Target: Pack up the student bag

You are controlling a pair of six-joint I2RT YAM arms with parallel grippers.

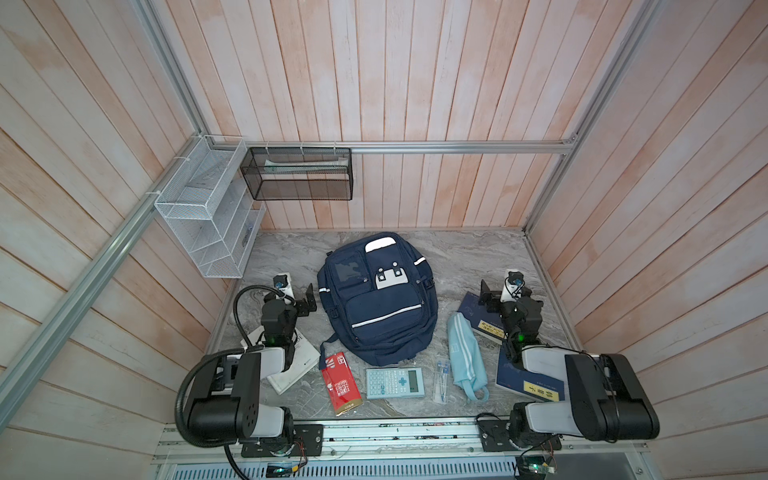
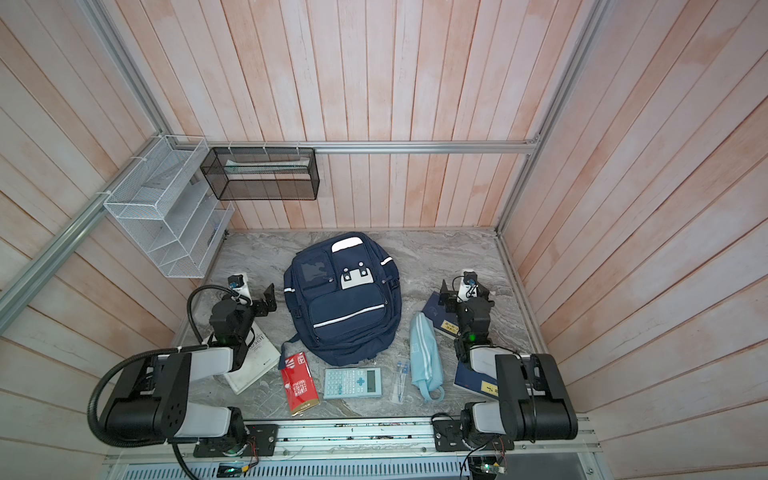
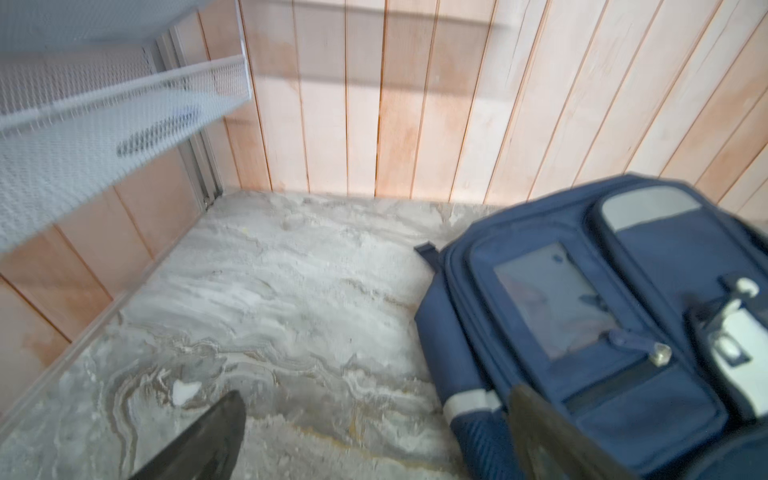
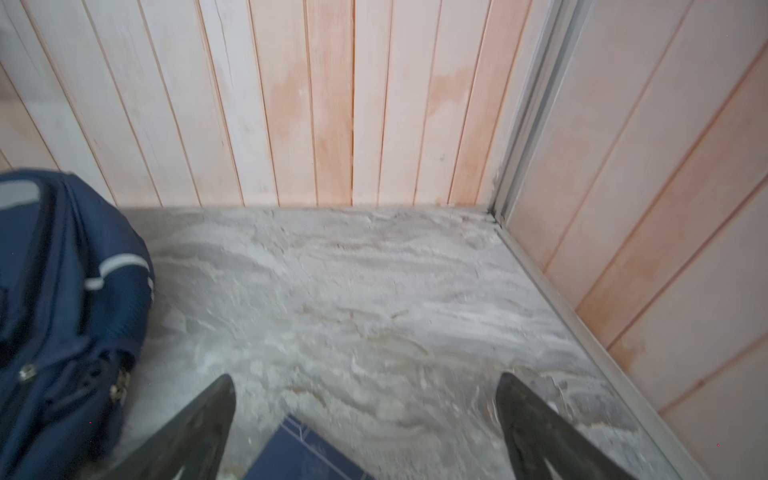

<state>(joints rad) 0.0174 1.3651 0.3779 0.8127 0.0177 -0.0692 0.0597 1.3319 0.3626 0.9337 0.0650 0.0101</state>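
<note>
The student bag (image 1: pixel 378 299) (image 2: pixel 345 299), a navy backpack with white stripes, lies flat in the middle of the marble table, front pockets up and zips shut. My left gripper (image 1: pixel 307 297) (image 3: pixel 378 397) hovers open just left of the bag (image 3: pixel 582 311), holding nothing. On the other side of the bag (image 4: pixel 62 311), my right gripper (image 1: pixel 488 297) (image 4: pixel 365 381) is open and empty above a navy book's corner (image 4: pixel 299 453).
In front of the bag lie a red packet (image 1: pixel 340 384), a calculator (image 1: pixel 395 383), a clear pen pack (image 1: pixel 441 380) and a light-blue pouch (image 1: pixel 465 353). A white book (image 1: pixel 299 361) lies under the left arm, two navy books (image 1: pixel 528 378) under the right. A white wire rack (image 1: pixel 208 216) and a black mesh basket (image 1: pixel 297 174) hang at the back left.
</note>
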